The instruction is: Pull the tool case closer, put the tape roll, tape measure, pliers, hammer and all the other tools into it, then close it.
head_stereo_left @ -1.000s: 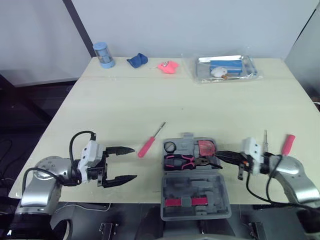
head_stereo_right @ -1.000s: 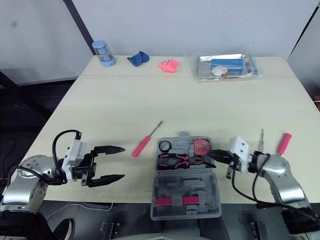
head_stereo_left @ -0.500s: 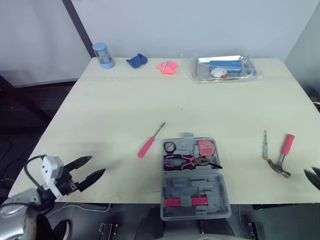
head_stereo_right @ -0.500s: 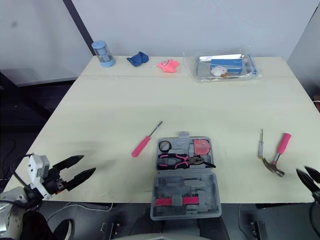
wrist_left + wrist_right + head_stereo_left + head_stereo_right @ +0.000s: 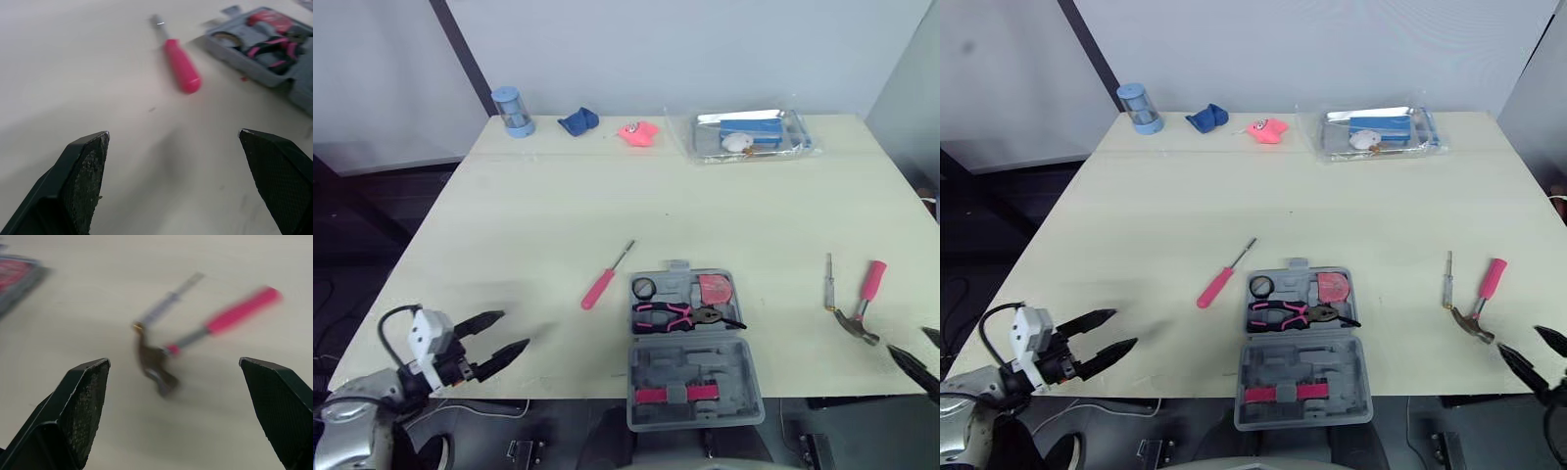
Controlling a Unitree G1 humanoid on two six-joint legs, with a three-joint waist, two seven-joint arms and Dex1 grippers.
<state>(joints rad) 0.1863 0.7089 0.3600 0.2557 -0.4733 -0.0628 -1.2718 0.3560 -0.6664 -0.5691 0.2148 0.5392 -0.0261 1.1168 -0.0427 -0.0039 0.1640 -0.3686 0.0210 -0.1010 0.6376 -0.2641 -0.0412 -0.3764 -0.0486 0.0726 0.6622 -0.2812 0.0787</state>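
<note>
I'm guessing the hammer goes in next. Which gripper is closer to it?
Right. The right gripper is open at the table's near edge, close beside the hammer. The left gripper, also open, is far off on the other side of the tool case.

Your left gripper [image 5: 514, 329] sits low at the near left, its two black fingers spread wide, pointing mostly toward your right and a little forward, holding nothing. Just behind them is the white wrist housing [image 5: 429, 336], and the silver forearm [image 5: 347, 423] bends back from it toward the near corner. Your right gripper [image 5: 1519, 337] is far out at the near right, its two black fingertips reaching in from the edge, angled toward your left and parted as well. In both wrist views the fingers [image 5: 80, 174] stand wide apart, with nothing gripped
</note>
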